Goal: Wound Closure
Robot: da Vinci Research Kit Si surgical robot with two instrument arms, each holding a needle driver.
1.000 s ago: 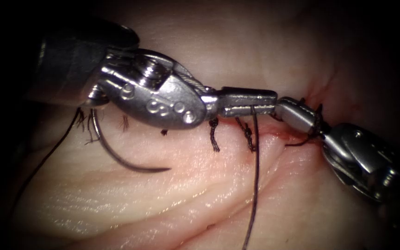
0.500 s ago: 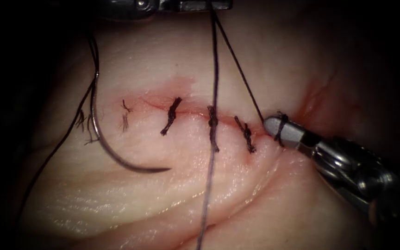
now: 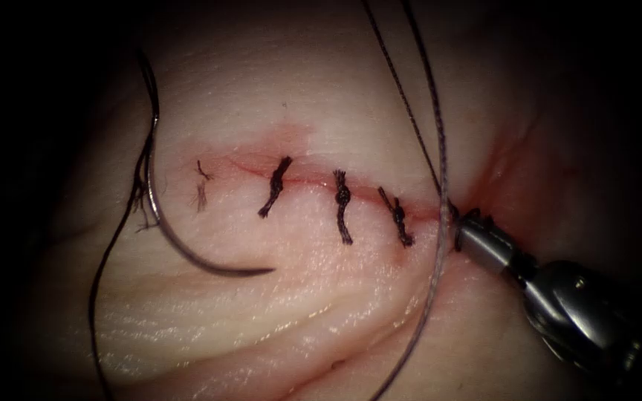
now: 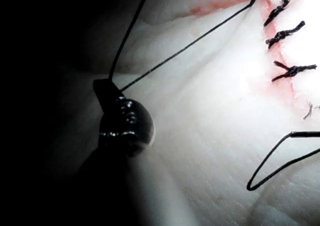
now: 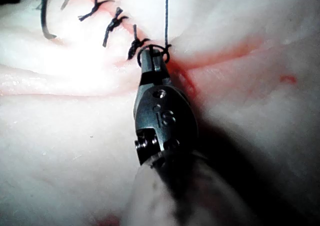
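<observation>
Nearest, the right claw (image 3: 469,232) is closed on the thread (image 3: 440,186) at the cut's (image 3: 365,191) right end, loops wound round its jaws. Further left, the needle (image 3: 187,245) lies free on the tissue (image 3: 261,319); beyond, the left claw (image 4: 107,88) grips the thread.

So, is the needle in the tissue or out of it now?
Out. The needle lies loose on the tissue, left of the stitches, whole curve and tip showing; no tool holds it.

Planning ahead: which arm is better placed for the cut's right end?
Probably right: the right tool, thread looped round its fingers, sits there. Left tool holds thread farther off; needle lies free on tissue, left.
</observation>
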